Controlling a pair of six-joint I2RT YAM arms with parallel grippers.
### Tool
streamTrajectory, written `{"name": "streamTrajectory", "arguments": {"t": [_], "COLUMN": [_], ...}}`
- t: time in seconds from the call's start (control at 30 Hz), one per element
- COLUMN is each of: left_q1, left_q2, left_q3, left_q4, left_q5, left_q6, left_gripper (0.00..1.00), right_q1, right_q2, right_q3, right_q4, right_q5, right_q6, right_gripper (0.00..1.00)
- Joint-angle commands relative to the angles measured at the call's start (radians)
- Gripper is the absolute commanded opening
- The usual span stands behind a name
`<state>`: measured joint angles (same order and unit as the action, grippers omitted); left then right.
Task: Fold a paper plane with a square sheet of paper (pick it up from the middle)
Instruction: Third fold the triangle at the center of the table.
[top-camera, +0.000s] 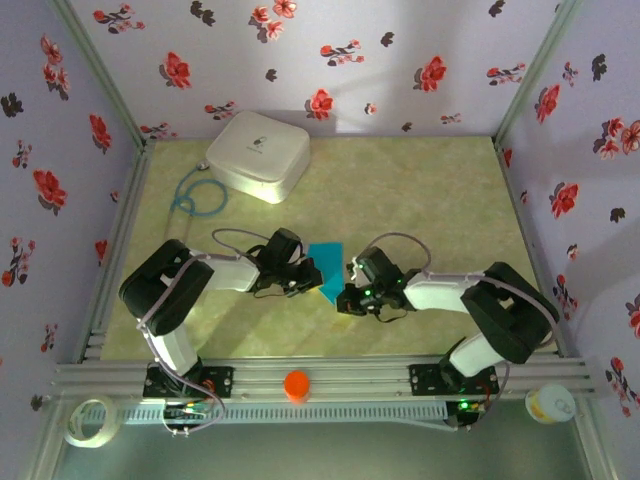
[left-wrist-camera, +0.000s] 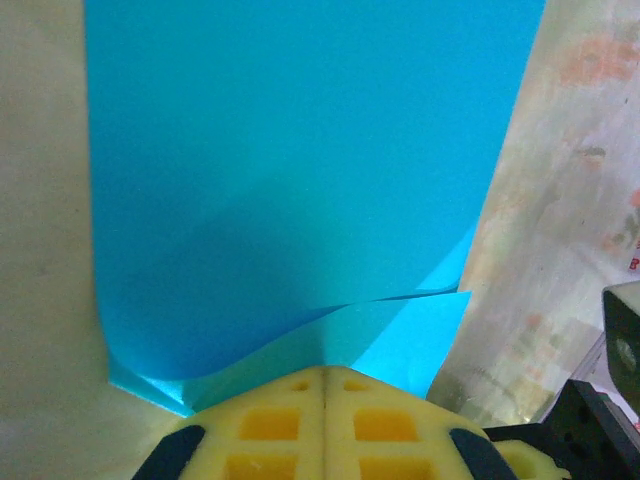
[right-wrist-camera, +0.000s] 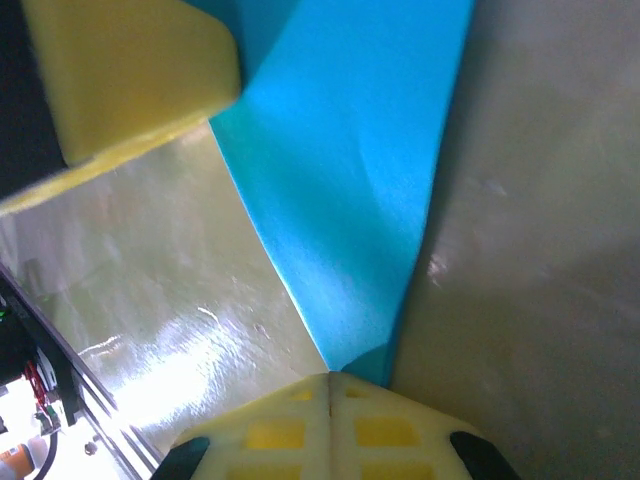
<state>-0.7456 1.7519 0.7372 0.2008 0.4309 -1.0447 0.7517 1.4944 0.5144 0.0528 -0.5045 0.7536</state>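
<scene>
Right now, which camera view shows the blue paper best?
The left wrist view: the blue paper appears largest there, its folded layers plain near the left claw. The right wrist view shows one tapering strip; the top view, a small patch.

The left arm (top-camera: 175, 285) folds sharply at the elbow and reaches inward with its wrist low. The right arm (top-camera: 500, 310) mirrors it, so the two tools point at each other with their tips close together. The left gripper (left-wrist-camera: 325, 372) has its yellow fingers pressed flat together — the seam between them is a thin line — pinching an edge of the square sheet of paper (left-wrist-camera: 300, 170), which spreads out ahead of the tips. The right gripper (right-wrist-camera: 330, 377) is clamped the same way, nipping a corner of the sheet. Ahead and to its left sits one of the left tool's fingers (right-wrist-camera: 130, 80).
</scene>
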Motion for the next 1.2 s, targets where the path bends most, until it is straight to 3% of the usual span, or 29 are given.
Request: {"name": "streamTrajectory", "arguments": {"t": [0.0,0.23,0.5,0.7,0.87,1.07,1.17], "left_q1": [0.014,0.014,0.014,0.014,0.003,-0.006,-0.018], "left_q2": [0.001,-0.011,-0.012,-0.017,-0.055,-0.118,-0.110], "left_q3": [-0.029,-0.048,-0.050,-0.047,-0.006,0.028,0.050], "left_q4": [-0.057,-0.031,-0.014,0.011,-0.012,-0.071,-0.108], "left_q5": [-0.040,-0.052,-0.044,-0.023,-0.013,-0.043,-0.069], "left_q6": [0.011,0.012,0.008,0.016,0.046,0.063,0.059], "left_gripper": [0.00,0.00,0.00,0.00,0.00,0.10,0.10], "right_q1": [0.001,-0.005,-0.035,-0.038,-0.037,-0.034,-0.034], "right_q2": [-0.040,-0.136,0.018,0.102,0.137,0.132,0.129], "right_q3": [-0.040,0.049,0.184,0.175,0.130,0.101,0.100], "right_q4": [-0.053,-0.091,-0.078,-0.046,-0.054,-0.020,-0.017], "right_q5": [0.020,0.063,0.065,0.041,0.094,0.097,0.107], "right_q6": [0.043,0.041,0.035,0.045,0.079,0.101,0.107], "right_gripper": [0.07,0.06,0.06,0.05,0.02,0.01,0.01]}}
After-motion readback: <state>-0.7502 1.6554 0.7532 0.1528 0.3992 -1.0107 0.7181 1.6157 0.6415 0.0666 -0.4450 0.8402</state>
